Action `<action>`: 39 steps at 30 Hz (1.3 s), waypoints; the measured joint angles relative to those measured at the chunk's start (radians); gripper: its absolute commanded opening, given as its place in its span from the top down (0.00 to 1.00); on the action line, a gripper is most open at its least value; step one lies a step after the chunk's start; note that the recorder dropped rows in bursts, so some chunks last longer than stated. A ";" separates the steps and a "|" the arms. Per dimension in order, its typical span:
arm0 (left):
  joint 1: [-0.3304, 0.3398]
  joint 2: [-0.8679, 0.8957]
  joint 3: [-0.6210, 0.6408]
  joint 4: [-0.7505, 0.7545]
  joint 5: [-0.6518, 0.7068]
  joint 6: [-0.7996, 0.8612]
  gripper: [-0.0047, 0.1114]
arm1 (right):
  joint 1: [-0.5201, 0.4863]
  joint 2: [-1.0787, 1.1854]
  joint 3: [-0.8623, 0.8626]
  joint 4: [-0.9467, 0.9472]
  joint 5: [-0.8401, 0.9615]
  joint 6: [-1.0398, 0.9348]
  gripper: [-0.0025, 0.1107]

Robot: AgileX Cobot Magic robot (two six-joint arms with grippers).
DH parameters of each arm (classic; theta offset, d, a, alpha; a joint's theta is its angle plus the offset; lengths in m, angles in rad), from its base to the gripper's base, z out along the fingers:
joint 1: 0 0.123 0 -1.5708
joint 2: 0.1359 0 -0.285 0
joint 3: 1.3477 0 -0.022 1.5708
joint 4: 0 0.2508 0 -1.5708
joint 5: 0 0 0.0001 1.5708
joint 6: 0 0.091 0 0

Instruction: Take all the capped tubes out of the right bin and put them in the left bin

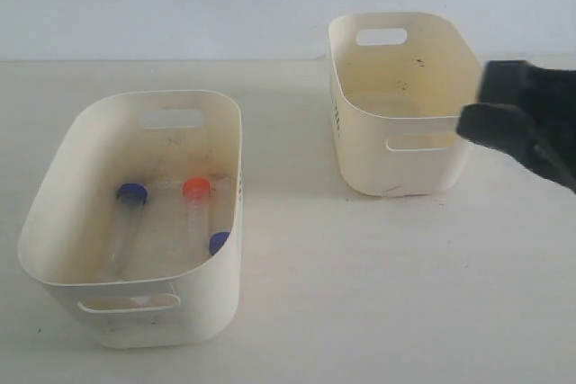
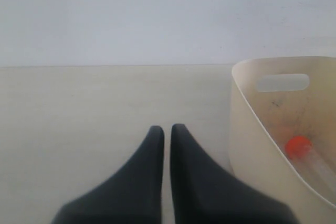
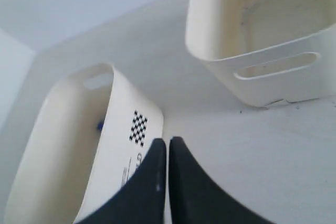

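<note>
The left hand (image 2: 167, 129) has its two fingers pressed together with only a hairline slit between them, and it holds nothing. It is well above the bare counter (image 1: 360, 294), just beside the outer wall of the left bin (image 2: 247, 129) and not touching it, with its fingers level and pointing along the counter.

The right hand (image 3: 168, 142) is likewise together and grips nothing. Its wrist view looks slightly down on both bins, and its tips line up with the strip of counter beside the left bin's wall that carries a checkered sticker (image 3: 138, 127). In the exterior view the right arm (image 1: 526, 128) comes in tilted on the side of the right bin (image 1: 400, 105) farthest from the left bin, overlapping that bin's rim; I cannot tell whether it touches.

Open counter separates the right bin from the left bin. Inside the left bin lie a blue-capped tube (image 1: 131, 192), an orange-capped tube (image 1: 196, 188) just beside it, and a second blue-capped tube (image 1: 219, 242) against the wall facing the right bin.
</note>
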 measured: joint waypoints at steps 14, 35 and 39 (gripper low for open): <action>0.000 0.000 0.000 0.000 0.000 0.000 0.92 | -0.538 -0.618 0.507 0.119 -0.103 0.000 0.97; 0.000 0.000 0.000 0.000 0.000 0.000 0.92 | -0.565 -0.793 0.520 -0.003 0.084 -0.576 0.97; 0.000 0.000 0.000 0.000 0.000 0.000 0.92 | -0.565 -0.795 0.520 -0.006 0.084 -0.576 0.97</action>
